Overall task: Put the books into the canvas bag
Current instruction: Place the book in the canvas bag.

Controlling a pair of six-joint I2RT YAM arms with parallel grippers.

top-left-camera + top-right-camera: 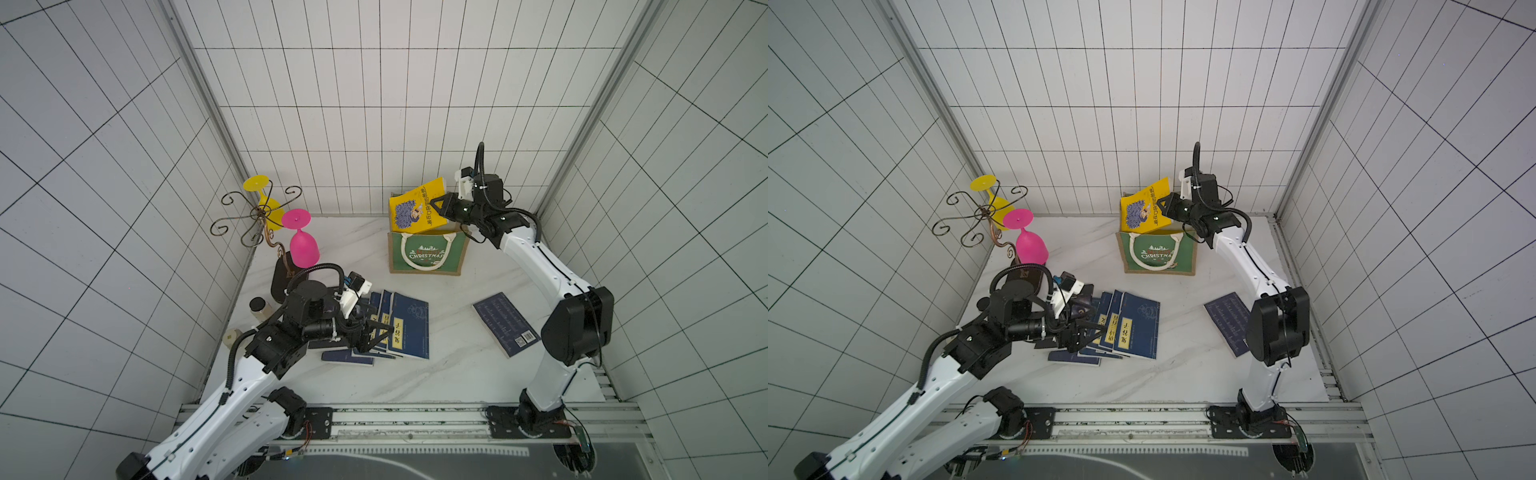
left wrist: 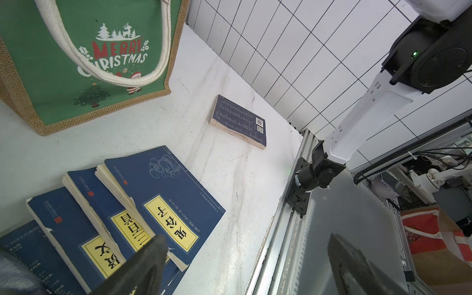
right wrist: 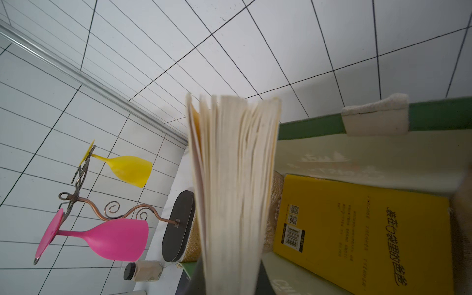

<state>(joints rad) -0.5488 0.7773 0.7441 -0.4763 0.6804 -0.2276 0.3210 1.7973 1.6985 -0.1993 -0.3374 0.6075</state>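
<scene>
Yellow paperback (image 1: 417, 208) hangs tilted over the mouth of the canvas bag (image 1: 428, 259); whether its lower edge is already inside cannot be told. The right gripper (image 1: 437, 206) is closed almost fully on one edge of it. Beyond the jaws the pages (image 3: 235, 178) fan loose, so the book is judged light, thin and floppy, with a smooth cover. Grip on an open page edge. A second yellow book (image 3: 357, 229) lies flat inside the bag. Fanned navy books (image 1: 405, 328) lie on the table (image 1: 457, 374) under the left gripper (image 1: 376, 332), which is spread wide and empty. One navy book (image 1: 505, 324) lies well apart.
</scene>
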